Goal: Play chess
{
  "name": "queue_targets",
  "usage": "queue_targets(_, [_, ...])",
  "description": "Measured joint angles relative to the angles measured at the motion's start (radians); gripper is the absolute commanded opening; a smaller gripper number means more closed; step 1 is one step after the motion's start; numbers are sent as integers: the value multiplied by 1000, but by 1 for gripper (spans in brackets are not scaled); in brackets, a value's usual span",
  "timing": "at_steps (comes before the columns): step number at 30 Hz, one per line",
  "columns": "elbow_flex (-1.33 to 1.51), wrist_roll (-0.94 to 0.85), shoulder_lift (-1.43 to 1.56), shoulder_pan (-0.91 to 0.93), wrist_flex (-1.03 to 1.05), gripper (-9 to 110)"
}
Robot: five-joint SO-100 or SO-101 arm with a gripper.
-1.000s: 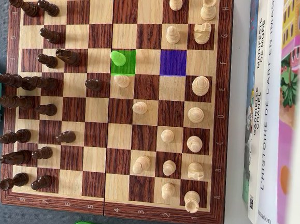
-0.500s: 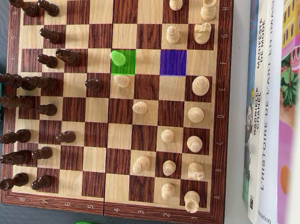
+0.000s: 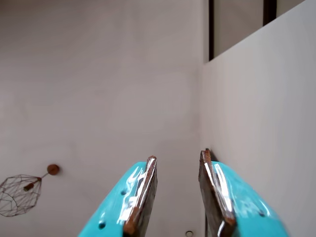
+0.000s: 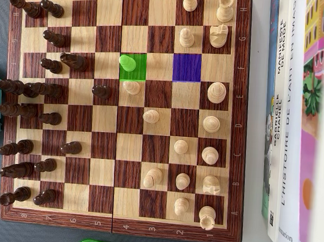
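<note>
We see gripper (image 3: 177, 197) parted, empty, aimed at ceiling. Green pawn (image 4: 127, 63) sits on green square (image 4: 139, 73), purple square (image 4: 187, 67) empty. Risk: descent knocks neighbor pawn (image 4: 132, 87).

Pale ceiling and wall meet at an edge, a dark window strip (image 3: 211, 27) above it; a wire lamp (image 3: 19, 194) hangs left of the edge.
</note>
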Motion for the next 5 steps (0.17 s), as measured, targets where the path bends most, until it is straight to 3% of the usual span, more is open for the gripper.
queue_targets(5, [0, 0, 0, 0, 0, 14])
